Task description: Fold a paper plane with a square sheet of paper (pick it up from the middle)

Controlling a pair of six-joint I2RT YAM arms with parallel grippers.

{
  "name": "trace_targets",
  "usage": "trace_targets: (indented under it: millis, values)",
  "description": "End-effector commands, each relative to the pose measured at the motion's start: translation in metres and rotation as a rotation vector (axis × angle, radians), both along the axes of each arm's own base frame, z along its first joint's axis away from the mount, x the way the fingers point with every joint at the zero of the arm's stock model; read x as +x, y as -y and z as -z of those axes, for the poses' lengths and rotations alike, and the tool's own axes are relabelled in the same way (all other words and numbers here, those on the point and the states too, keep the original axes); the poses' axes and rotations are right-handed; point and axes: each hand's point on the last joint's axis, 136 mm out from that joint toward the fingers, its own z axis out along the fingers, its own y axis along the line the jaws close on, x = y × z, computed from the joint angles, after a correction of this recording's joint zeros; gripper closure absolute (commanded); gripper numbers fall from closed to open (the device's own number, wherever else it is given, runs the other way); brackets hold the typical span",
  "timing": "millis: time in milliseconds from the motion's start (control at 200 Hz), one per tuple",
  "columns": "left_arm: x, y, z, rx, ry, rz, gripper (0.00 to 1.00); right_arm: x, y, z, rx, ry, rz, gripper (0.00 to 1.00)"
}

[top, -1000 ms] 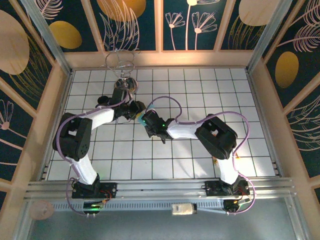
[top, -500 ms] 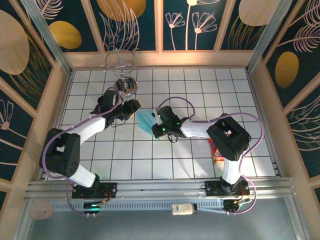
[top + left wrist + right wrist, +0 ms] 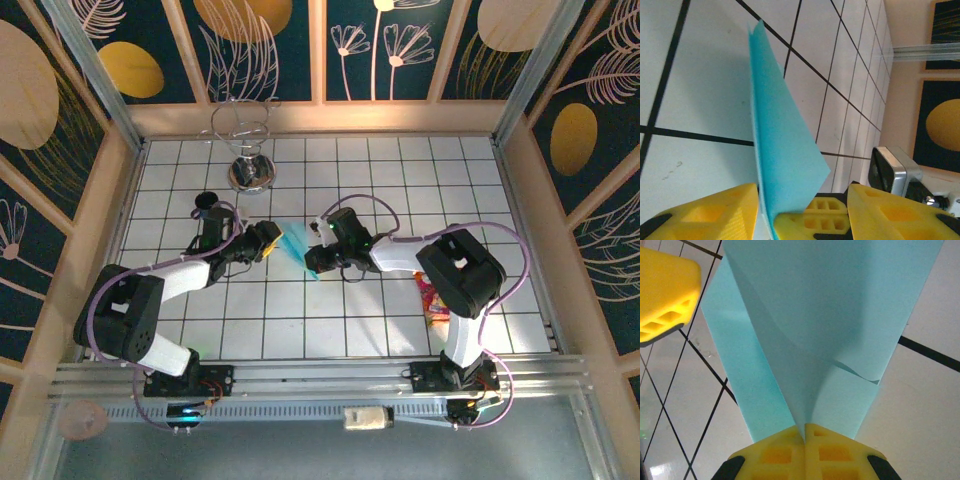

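The light-blue paper plane [image 3: 293,240], a folded pointed dart, is held off the tiled floor between the two grippers. My right gripper [image 3: 312,258] is shut on its centre crease [image 3: 805,427], and the two flaps of the paper plane [image 3: 830,315] fan away from the pinch. My left gripper [image 3: 272,240] is open around the other end. In the left wrist view the paper plane [image 3: 780,130] stands on edge beside the left finger [image 3: 705,212], with a wide gap to the other finger [image 3: 895,210]. My left gripper [image 3: 802,189] is not pressing on it. One left finger [image 3: 665,290] shows at the upper left of the right wrist view.
A wire stand on a silver foot [image 3: 248,170] is at the back left. An orange-red snack packet [image 3: 432,300] lies by the right arm's elbow. Wooden walls [image 3: 125,200] ring the tiled floor [image 3: 300,330], with free tiles toward the near edge.
The left arm has pulled its gripper back and nearer. The right wrist has swung round to the right of the paper, which shows stretched between the two grippers.
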Motion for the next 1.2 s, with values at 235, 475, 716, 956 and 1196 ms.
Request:
trace_targets:
  millis: [235,475,716,956,1196]
  values:
    - [-0.007,0.007,-0.006,-0.014,0.016,0.016,0.51,-0.004,0.000,0.016,-0.016,-0.054,-0.002,0.94]
    - [-0.005,-0.003,-0.012,0.069,0.035,-0.008,0.49,-0.006,0.000,0.021,-0.025,-0.069,-0.009,0.94]
    - [-0.013,0.025,0.002,0.017,-0.005,0.069,0.54,-0.009,0.004,0.032,-0.023,-0.125,0.006,0.94]
    - [-0.015,0.039,0.016,0.006,-0.030,0.107,0.62,-0.013,0.009,0.034,0.016,-0.176,0.011,0.94]
    - [-0.018,0.040,0.036,0.046,-0.065,0.123,0.61,-0.013,0.011,0.035,0.042,-0.200,0.017,0.94]
